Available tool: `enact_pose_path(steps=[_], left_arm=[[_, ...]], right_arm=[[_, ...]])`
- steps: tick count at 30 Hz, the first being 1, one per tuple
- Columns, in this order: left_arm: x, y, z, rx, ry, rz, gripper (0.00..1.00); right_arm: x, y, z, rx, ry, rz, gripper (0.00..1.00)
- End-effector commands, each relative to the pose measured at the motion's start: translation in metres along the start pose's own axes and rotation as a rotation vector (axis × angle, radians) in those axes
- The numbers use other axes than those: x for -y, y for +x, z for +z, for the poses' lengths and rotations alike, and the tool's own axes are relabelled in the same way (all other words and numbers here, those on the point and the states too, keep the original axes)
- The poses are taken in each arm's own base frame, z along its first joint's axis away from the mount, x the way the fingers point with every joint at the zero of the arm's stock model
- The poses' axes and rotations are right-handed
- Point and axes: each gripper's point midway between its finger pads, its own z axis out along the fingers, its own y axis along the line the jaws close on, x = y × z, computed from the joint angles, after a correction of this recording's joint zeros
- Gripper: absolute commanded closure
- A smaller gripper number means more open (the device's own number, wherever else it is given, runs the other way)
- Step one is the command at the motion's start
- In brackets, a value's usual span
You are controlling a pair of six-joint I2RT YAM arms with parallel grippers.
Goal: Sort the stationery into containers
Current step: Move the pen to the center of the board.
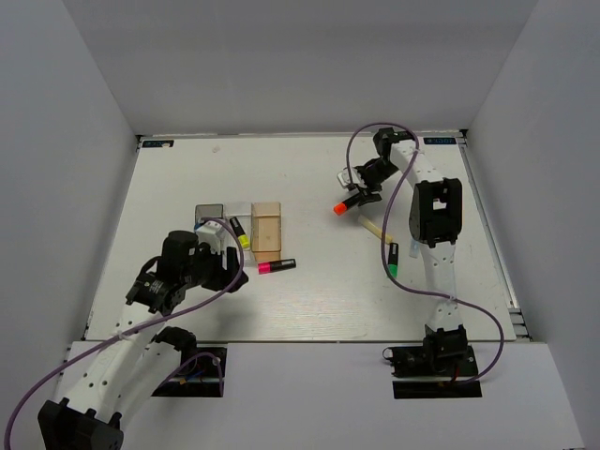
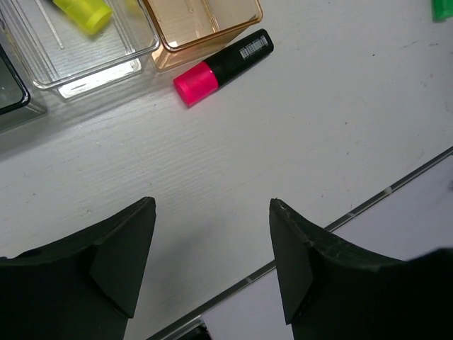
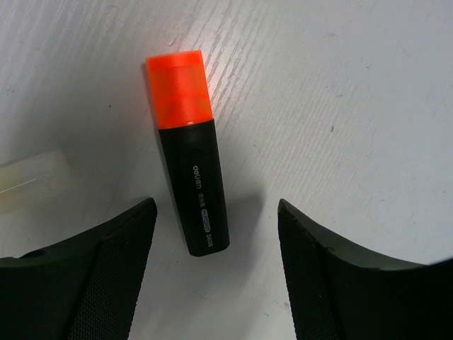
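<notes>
My right hand (image 3: 216, 212) hangs wide open over the orange highlighter (image 3: 187, 149), which lies just right of middle on the tabletop (image 3: 340, 106), seemingly untouched. Next I'd lower, grip its barrel and carry it left to the bins (image 1: 268, 246). My left hand (image 2: 212, 212) is open and empty.

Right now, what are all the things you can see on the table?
dark grey bin, clear bin, tan bin: 3, joined in a row, left of middle
yellow-capped highlighter: 1, black, inside clear bin
pink-capped highlighter: 1, black, on table beside tan bin
orange-capped highlighter: 1, black, just right of middle, between right fingers
pale yellow stick: 1, right of middle
green-capped highlighter: 1, black, near the stick
left fingers: 2, black, open over bare table
right fingers: 2, black, open
</notes>
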Motion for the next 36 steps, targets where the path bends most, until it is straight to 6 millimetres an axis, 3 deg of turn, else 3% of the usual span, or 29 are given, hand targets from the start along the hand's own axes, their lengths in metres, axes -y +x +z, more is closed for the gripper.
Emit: enact_pose_path(steps=[1, 6, 18, 30, 36], left_arm=[[0.002, 0.0, 0.001, 0.005, 0.025, 0.003, 0.24], [0.0, 0.0, 0.001, 0.009, 0.008, 0.0, 0.23], [-0.004, 0.003, 0.002, 0.004, -0.012, -0.002, 0.2], [-0.005, 0.002, 0.002, 0.018, -0.012, -0.001, 0.2], [-0.004, 0.003, 0.002, 0.015, -0.007, 0.002, 0.2]], right_arm=[[-0.022, 0.013, 0.014, -0.021, -0.111, -0.012, 0.28], [-0.055, 0.027, 0.03, -0.063, -0.269, -0.029, 0.28], [-0.072, 0.027, 0.041, -0.072, -0.325, 0.0, 0.41], [-0.109, 0.007, 0.027, -0.041, -0.468, 0.052, 0.51], [-0.1, -0.006, 0.026, -0.014, -0.415, 0.121, 0.52]])
